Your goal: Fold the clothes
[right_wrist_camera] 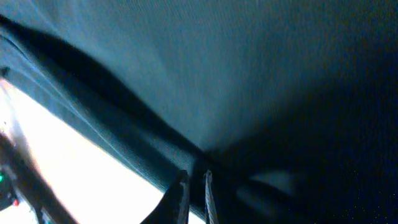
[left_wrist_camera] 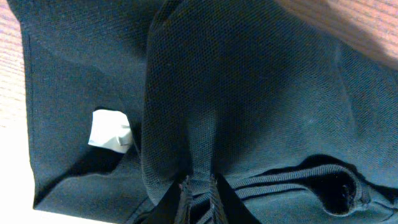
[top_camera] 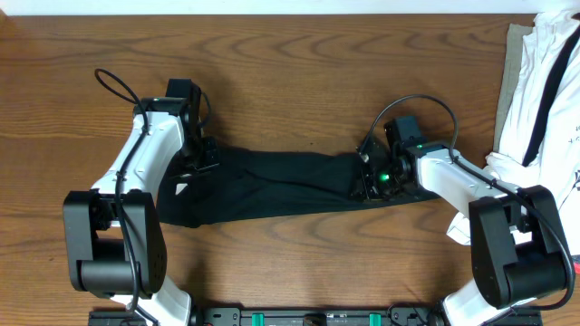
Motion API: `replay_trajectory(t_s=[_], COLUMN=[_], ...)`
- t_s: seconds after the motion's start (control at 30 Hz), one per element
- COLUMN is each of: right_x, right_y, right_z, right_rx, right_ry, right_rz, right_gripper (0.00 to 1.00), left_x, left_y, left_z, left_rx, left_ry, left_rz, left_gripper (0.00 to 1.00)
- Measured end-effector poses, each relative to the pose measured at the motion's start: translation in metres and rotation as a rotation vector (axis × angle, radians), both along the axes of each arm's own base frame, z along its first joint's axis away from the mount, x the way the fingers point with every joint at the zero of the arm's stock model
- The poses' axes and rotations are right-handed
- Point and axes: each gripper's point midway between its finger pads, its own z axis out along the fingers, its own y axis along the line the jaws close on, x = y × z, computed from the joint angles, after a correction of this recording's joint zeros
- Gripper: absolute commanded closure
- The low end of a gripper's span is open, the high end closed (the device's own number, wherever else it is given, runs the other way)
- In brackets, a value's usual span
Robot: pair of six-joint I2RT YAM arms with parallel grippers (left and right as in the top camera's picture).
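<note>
- The clothes (top_camera: 272, 186) are lying as a long dark band across the middle of the table (top_camera: 290, 72). Their long axis is running from 9 o'clock to 3 o'clock in the overhead view.
- The left gripper (top_camera: 207, 156) is sitting at the 9 o'clock end, on the band's 12 o'clock edge. The bulk of that end is spreading away from it toward 6 o'clock.
- In the left wrist view, the left gripper (left_wrist_camera: 199, 183) is clenching a raised ridge of the black cloth. The ridge is running straight out from the fingers toward 12 o'clock, and a white tag (left_wrist_camera: 109, 130) is lying at 10 o'clock from them.
- The right gripper (top_camera: 367, 179) is working at the 3 o'clock end, where the band is narrowing.
- In the right wrist view, the right gripper (right_wrist_camera: 194, 177) is pinching a fold of the dark cloth between nearly closed fingers.
- Each arm is holding its own end, so neither is nearer the cloth. The cloth between them is looking drawn fairly flat.
- The fold is probably turning on this axis, either bringing one end across to the other or laying the 12 o'clock edge over toward 6 o'clock.
- The white garments (top_camera: 544, 72) are lying at 2 o'clock, with their lower part close against the right arm.
</note>
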Motion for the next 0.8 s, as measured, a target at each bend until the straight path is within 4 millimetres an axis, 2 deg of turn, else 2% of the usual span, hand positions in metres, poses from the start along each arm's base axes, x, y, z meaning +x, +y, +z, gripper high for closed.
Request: replay_trajectory(t_s=[0.4,0.53,0.67,0.8], right_x=[-0.046,-0.052,-0.037,0.001], right_y=[-0.009,-0.011,-0.008,-0.008], right_z=[0.001,0.002,0.014,0.043], right_rx=[-0.038,-0.044,-0.034,-0.064], right_ry=[0.211,0.240,0.187,0.020], right_rz=[0.000,0.003,0.021,0.021], right_gripper=[0.95,0.96,0.95,0.94], left_x=[0.003,0.004,0.006,0.005], left_y=[0.000,0.000,0.000,0.000], left_z=[0.000,0.000,0.000,0.000], left_rx=[0.000,0.000,-0.001,-0.001], left_ry=[-0.011,-0.017,-0.023,-0.022], left_rz=[0.000,0.000,0.000,0.000], left_gripper=[0.85,0.85,0.85,0.85])
